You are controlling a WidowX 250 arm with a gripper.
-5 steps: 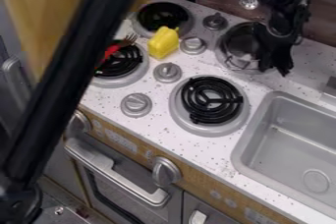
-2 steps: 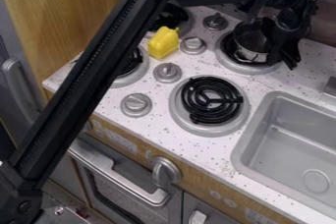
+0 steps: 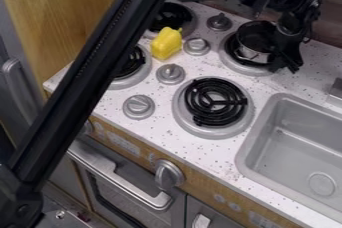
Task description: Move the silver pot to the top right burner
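**The pot is at its new spot, and letting go comes next**

My long black arm (image 3: pixel 87 72) slants over the white counter (image 3: pixel 267 83). The top right burner (image 3: pixel 242 67) has the silver pot (image 3: pixel 251 54) on it, or just over it. I think I'm at the setting-down step, close to the end. My gripper (image 3: pixel 288 63) is at the pot's right side, touching it or very near. I can't tell how far open it is, or if it has hold of the pot.

Next, I should make sure the pot sits flat, with its bottom all the way down. Then I'd let go if I have hold of it, and lift straight up and away. If I pull sideways too soon, I could drag the pot off the middle or tip it.

Now for what is different from a second ago. The biggest change is the arm: its long part has swung across, and it now hides the red fork I could see on the left burner. At the top right, the pot hid most of the black coil. Now some coil peeks out at the pot's left and front, so I think the pot has gone down. The gripper has moved just a little. The yellow toy (image 3: pixel 165 44) is the smallest thing I checked, and it has stayed put.
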